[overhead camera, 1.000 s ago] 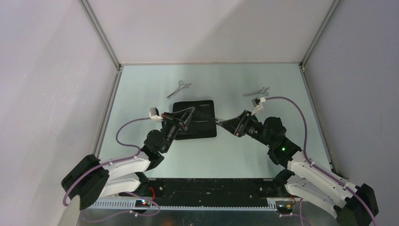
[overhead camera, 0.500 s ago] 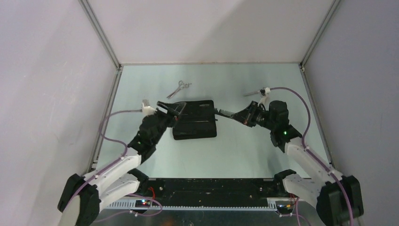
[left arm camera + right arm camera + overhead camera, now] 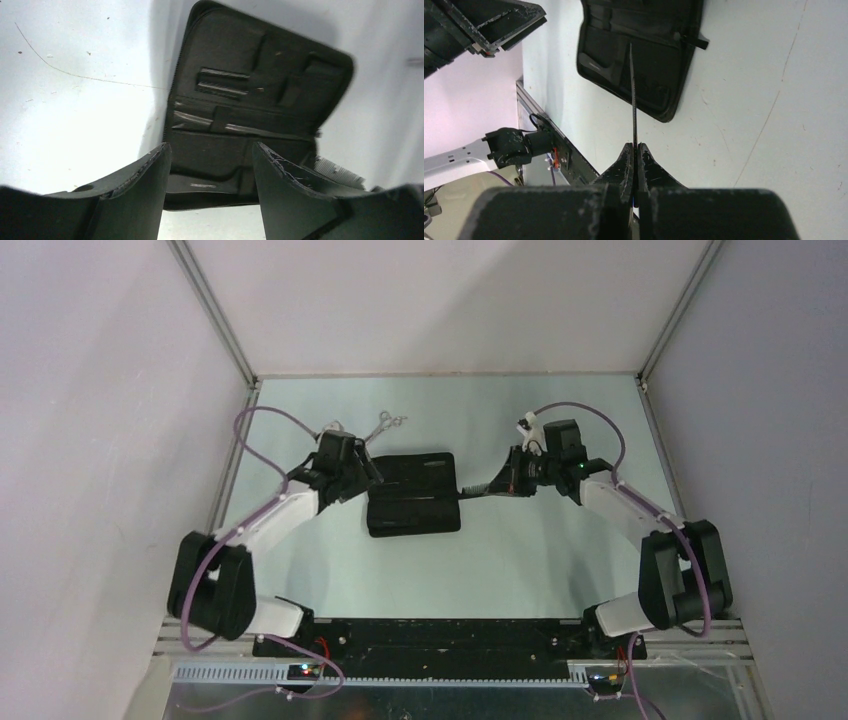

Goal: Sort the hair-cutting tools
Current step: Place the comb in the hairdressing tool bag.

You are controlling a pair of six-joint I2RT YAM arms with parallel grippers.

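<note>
Top external view, from the left: the left arm reaches far up the tabletop (image 3: 520, 560), and the left tool (image 3: 362, 475) sits at the 9 o'clock edge of the black zip case (image 3: 412, 502). At 1 o'clock from that tool, 1 pair of silver scissors (image 3: 388, 423) lies on the tabletop. It is apart from the case and partly hidden behind the arm's wrist. The case lies open and flat near the middle of the tabletop. In the left wrist view the left tool's 2 fingers (image 3: 145, 170) stand wide apart with nothing between them, and the case's inner pockets show in the gap. Whether those fingers touch the case I cannot tell. Farther right, a black comb (image 3: 478, 488) sticks out from the right tool (image 3: 503, 484) toward 9 o'clock, with its free end at the case's 3 o'clock edge. The right wrist view shows the right tool's 2 fingers pressed together on the comb. There the comb is seen edge-on as a thin dark line running toward 12 o'clock over the open case. Whether its far end rests on the case I cannot tell. The comb's teeth also show at 4 o'clock in the left wrist view, just past the case's corner. The right arm bends in from the 3 o'clock side of the tabletop, with a green light (image 3: 583, 468) lit on its wrist.
</note>
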